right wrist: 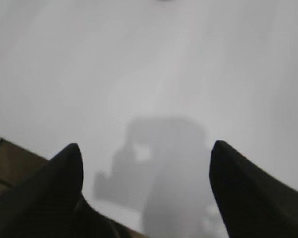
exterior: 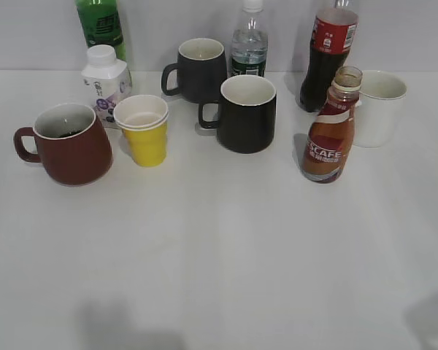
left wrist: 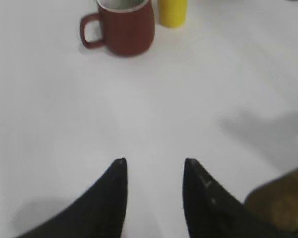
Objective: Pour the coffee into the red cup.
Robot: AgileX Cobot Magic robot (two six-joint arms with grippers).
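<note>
The coffee bottle [exterior: 329,135], brown with a red-and-white NESCAFE label and no cap, stands upright at the right of the table. The red cup [exterior: 66,143] stands at the left with its handle to the left; a little dark liquid shows inside. It also shows at the top of the left wrist view [left wrist: 123,26]. My left gripper [left wrist: 155,161] is open and empty over bare table, well short of the cup. My right gripper [right wrist: 146,146] is open wide and empty over bare table. Neither gripper shows in the exterior view.
A yellow cup [exterior: 144,130] stands right of the red cup. Two black mugs [exterior: 244,113] [exterior: 198,69] stand mid-table. A white cup [exterior: 377,106] and cola bottle [exterior: 329,55] stand behind the coffee. A milk carton [exterior: 105,80], green bottle [exterior: 101,24] and water bottle [exterior: 249,44] line the back.
</note>
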